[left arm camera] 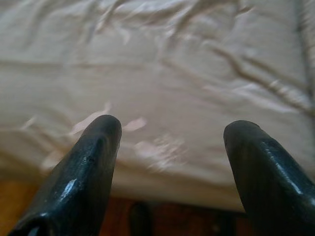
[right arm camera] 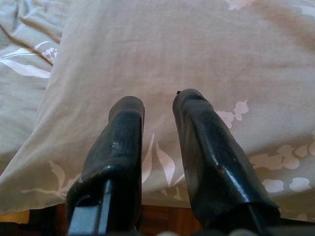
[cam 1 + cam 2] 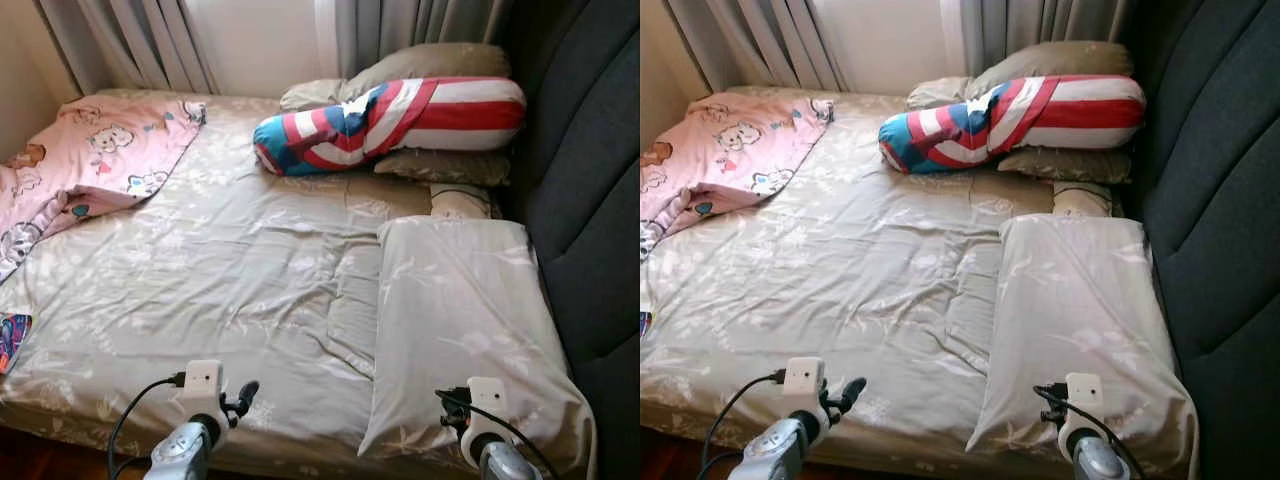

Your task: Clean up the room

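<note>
- Here, a bed [image 3: 230,290] spreads across most of the head view, covered by a beige sheet with a pale leaf print, creased near the centre
- A pink blanket [image 3: 90,165] with cartoon animals lies crumpled in the upper left of the frame, one corner reaching toward the middle of the bed
- A bolster [image 3: 400,122] in red and white stripes with a blue starred end lies across the upper centre, resting on beige pillows [image 3: 440,62] stacked against the curtains [image 3: 130,40]
- A large beige pillow [image 3: 460,320] in matching leaf print lies lengthwise at the lower right of the frame, beside the dark grey padded headboard [image 3: 590,200] on the right edge
- A small bright patterned item [image 3: 12,338] peeks in at the left edge, too cropped to identify
- The left gripper [image 3: 243,398] sits at the bottom centre-left, at the near edge of the bed; in its wrist view the two black fingers [image 1: 93,147] stand wide apart over the sheet, holding nothing
- The right gripper [image 2: 157,101] sits at the bottom right of the head view, at the near end of the large pillow; in its wrist view the fingers stand with a narrow gap between them, tips just over the pillow's cloth, nothing held
- Dark wood floor [image 2: 157,216] shows below the pillow's edge in the right wrist view
</note>
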{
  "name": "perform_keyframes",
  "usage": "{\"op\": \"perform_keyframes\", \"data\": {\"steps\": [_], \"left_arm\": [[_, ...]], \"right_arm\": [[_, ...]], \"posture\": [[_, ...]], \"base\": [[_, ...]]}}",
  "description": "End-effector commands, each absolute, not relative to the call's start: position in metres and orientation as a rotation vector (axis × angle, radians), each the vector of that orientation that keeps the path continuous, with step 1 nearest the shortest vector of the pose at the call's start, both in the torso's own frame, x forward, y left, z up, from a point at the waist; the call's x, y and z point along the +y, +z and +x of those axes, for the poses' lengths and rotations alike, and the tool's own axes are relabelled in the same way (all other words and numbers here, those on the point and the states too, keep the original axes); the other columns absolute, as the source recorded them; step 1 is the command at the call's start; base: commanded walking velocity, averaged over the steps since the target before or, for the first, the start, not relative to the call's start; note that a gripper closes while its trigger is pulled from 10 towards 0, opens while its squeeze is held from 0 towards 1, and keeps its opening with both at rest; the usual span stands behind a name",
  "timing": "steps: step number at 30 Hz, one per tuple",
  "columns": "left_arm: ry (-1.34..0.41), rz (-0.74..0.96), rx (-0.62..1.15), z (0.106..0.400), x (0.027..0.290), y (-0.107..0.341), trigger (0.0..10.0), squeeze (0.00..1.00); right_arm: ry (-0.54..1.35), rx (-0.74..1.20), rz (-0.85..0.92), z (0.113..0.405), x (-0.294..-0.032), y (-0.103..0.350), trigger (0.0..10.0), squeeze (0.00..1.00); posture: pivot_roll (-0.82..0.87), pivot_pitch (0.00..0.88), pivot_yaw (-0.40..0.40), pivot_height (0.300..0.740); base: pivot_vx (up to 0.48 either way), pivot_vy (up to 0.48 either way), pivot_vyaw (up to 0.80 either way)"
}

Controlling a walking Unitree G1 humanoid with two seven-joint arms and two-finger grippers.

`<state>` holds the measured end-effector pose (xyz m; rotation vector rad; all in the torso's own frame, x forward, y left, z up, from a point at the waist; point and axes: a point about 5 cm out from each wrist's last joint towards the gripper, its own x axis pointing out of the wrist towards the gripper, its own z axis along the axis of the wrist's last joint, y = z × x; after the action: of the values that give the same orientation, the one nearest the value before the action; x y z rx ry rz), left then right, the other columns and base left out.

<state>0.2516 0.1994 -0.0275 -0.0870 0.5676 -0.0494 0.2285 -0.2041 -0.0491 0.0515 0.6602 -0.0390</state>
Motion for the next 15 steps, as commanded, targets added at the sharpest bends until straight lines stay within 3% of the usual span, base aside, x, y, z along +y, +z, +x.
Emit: {"op": "perform_keyframes", "data": {"steps": [1,6,15], "left_arm": [[-0.053,-0.045,0.675,0.234,0.204,-0.044,10.0,0.00],[-0.061,0.010,0.799,0.204,0.206,-0.064,10.0,0.00],[0.126,-0.048,0.890,0.171,0.220,-0.081,10.0,0.00]], "right_arm": [[-0.050,0.719,0.040,0.217,-0.207,-0.057,10.0,0.00],[-0.082,0.757,0.052,0.210,-0.209,-0.062,10.0,0.00],[-0.101,0.873,0.046,0.182,-0.210,-0.079,10.0,0.00]], "posture": [[-0.04,0.045,-0.004,0.740],[-0.05,0.042,-0.002,0.740],[-0.04,0.030,-0.009,0.740]], "base": [[0.000,0.000,0.00],[0.000,0.000,0.00],[0.000,0.000,0.00]]}}
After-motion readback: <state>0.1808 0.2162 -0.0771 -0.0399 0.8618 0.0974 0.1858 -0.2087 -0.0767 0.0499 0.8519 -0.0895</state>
